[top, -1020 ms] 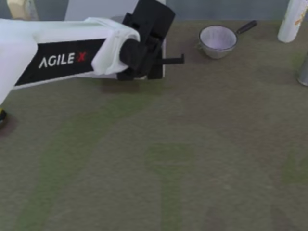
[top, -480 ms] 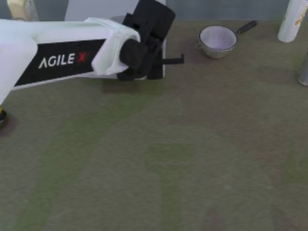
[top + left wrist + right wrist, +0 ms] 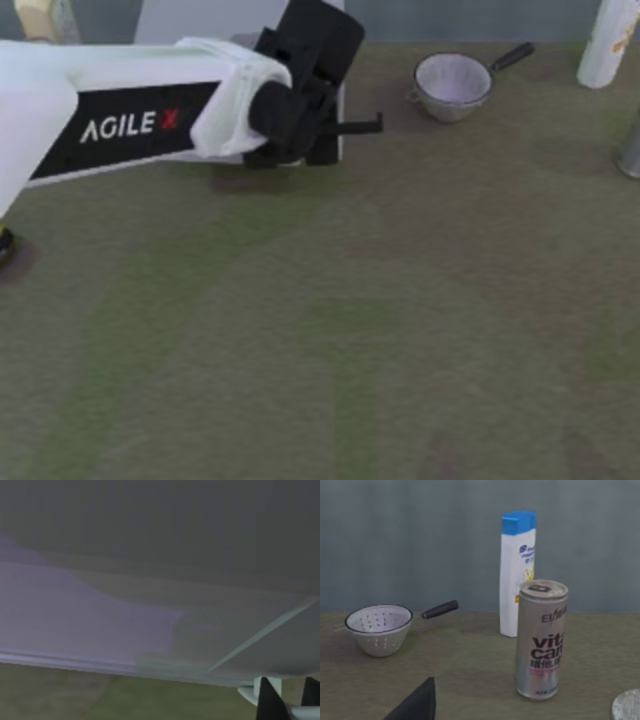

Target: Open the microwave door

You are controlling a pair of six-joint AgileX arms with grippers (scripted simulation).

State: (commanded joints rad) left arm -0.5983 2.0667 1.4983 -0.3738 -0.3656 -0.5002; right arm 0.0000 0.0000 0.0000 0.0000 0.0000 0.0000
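Note:
The silver-grey microwave (image 3: 190, 20) stands at the table's back left, mostly under my left arm. Its door's grey window (image 3: 150, 580) fills the left wrist view, with the white frame (image 3: 100, 661) along its edge. My left gripper (image 3: 360, 126) is at the microwave's front right corner. In the left wrist view that gripper (image 3: 289, 692) has its two black fingers close on either side of the white handle strip (image 3: 252, 692), shut on it. How far the door stands from the body is hidden. My right gripper (image 3: 420, 702) is parked outside the top view.
A white colander (image 3: 453, 85) with a black handle sits to the right of the microwave. At the back right stand a white shampoo bottle (image 3: 610, 45) with a blue cap (image 3: 518, 522) and a silver drink can (image 3: 540, 640). A cream object (image 3: 35, 15) is at the back left.

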